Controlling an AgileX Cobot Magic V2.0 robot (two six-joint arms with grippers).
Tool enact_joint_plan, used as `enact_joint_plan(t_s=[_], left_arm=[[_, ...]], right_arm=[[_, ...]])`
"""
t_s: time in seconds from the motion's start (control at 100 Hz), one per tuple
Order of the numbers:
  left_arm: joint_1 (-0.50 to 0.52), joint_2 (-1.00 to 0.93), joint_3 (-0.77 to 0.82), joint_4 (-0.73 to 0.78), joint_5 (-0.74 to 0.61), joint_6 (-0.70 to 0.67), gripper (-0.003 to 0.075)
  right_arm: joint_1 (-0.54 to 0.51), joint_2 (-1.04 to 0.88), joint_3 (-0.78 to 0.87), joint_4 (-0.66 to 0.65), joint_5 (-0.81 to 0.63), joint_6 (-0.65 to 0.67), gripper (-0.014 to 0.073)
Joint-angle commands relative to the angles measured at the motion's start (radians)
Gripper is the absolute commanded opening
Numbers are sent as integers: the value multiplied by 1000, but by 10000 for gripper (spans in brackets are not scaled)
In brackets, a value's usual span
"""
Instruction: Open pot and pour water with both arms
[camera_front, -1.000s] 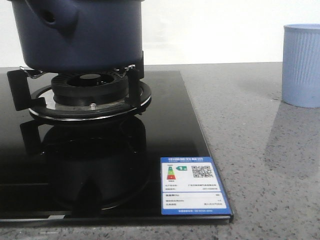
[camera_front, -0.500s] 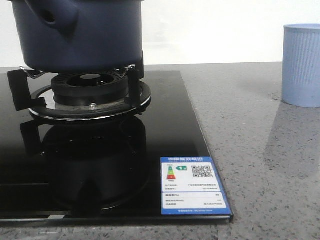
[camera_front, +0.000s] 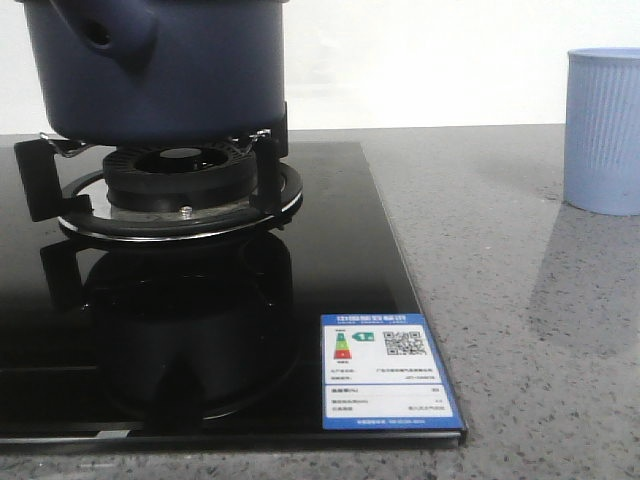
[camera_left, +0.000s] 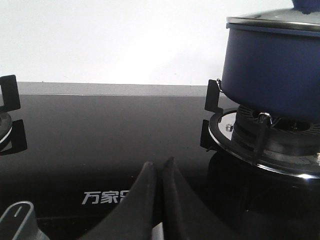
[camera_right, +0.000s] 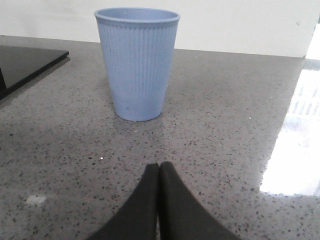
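The dark navy pot (camera_front: 160, 70) sits on the burner grate (camera_front: 180, 195) of a black glass hob, its side lug with a small hole facing the front camera. In the left wrist view the pot (camera_left: 275, 70) carries a steel-rimmed lid (camera_left: 272, 22) with a blue knob at the frame edge. My left gripper (camera_left: 159, 164) is shut and empty, low over the hob, some way from the pot. A light blue ribbed cup (camera_right: 136, 62) stands upright on the grey counter; my right gripper (camera_right: 158, 166) is shut and empty a short way before it. Neither gripper shows in the front view.
The cup (camera_front: 603, 130) stands at the far right of the speckled counter (camera_front: 520, 330). An energy label (camera_front: 385, 370) sticks to the hob's near right corner. A second burner's grate (camera_left: 7, 100) lies on the hob's other side. A white wall backs the counter.
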Motion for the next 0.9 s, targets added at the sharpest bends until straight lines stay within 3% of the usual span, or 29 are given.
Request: enact_joint_plan(t_s=[0.0, 0.26, 0.46, 0.89], left_arm=[[2, -24, 14, -6, -75, -8, -16], [2, -24, 14, -6, -80, -8, -16], [2, -24, 14, -49, -81, -8, -16], [2, -24, 10, -535, -164, -8, -16]], right_arm=[[-1, -24, 18, -7, -91, -7, -67], [-1, -24, 18, -2, -101, -5, -67], [-1, -24, 18, 117, -141, -5, -67], [-1, -24, 16, 564, -171, -5, -67]])
